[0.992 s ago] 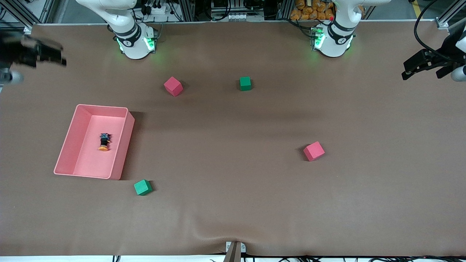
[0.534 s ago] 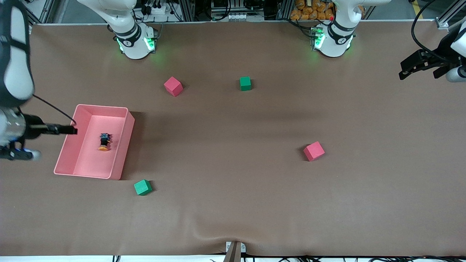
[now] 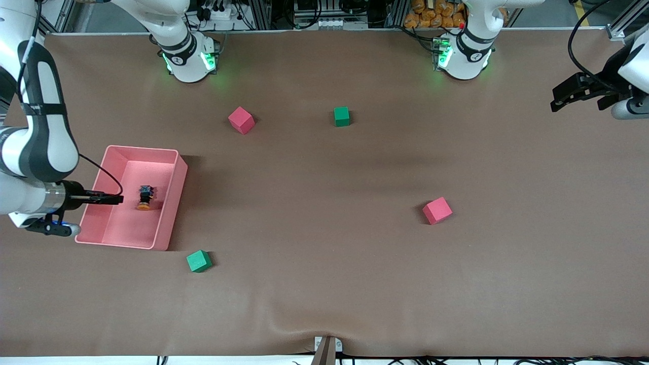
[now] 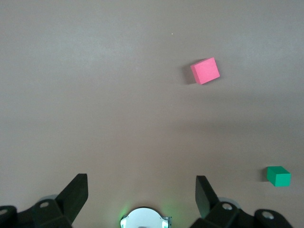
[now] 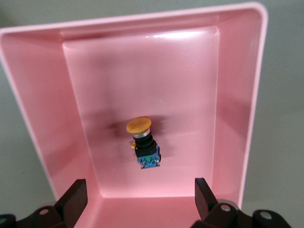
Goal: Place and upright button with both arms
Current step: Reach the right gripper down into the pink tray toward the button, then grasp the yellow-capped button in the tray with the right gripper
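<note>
The button [image 3: 145, 197] lies on its side in a pink bin [image 3: 142, 149] toward the right arm's end of the table, its orange cap toward the front camera. In the right wrist view the button [image 5: 142, 142] lies on the floor of the bin [image 5: 42, 118]. My right gripper [image 3: 119, 199] is open and empty over the bin, beside the button and apart from it; it also shows in the right wrist view [image 5: 140, 190]. My left gripper [image 3: 563, 96] is open and empty, up over the left arm's end of the table; it also shows in the left wrist view [image 4: 141, 187].
A red cube [image 3: 241, 120] and a green cube [image 3: 341, 116] lie near the arms' bases. Another red cube [image 3: 437, 210] lies toward the left arm's end. A green cube [image 3: 199, 261] lies just nearer to the front camera than the bin.
My right arm has swung down from the table's corner to the bin, and its gripper now hangs over the bin beside the button. My left gripper has drifted slightly inward.
</note>
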### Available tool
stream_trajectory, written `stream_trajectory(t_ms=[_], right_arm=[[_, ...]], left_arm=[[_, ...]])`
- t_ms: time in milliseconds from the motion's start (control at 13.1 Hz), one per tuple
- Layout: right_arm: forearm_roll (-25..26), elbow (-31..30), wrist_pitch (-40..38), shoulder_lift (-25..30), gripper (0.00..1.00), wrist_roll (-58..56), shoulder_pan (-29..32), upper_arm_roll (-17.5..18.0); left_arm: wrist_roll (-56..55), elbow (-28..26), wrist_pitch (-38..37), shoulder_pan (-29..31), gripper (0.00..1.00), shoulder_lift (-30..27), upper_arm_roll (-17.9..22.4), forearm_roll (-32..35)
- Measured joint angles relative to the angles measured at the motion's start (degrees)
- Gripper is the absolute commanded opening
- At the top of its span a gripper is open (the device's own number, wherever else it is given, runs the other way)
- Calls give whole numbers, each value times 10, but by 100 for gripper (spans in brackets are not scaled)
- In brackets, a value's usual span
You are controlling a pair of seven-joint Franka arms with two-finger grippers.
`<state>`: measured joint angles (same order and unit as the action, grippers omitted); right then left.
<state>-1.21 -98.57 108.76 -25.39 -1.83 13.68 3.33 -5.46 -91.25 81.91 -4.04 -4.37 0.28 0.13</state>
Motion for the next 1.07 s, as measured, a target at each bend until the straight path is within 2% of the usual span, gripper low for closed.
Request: stream_trajectory(t_ms=[534,687,1068], right_arm=[[10,-114,137,0,100,0,-12,9],[26,-125,152,0,100,0,-11,8],[27,-144,208,-16,100,0,-10,7]], left_arm=[[0,-3,4,-5,100,16,-10,0],[0,-3,6,-5,100,19,-19,0],[0,-4,22,-6,100,31,-30,0]])
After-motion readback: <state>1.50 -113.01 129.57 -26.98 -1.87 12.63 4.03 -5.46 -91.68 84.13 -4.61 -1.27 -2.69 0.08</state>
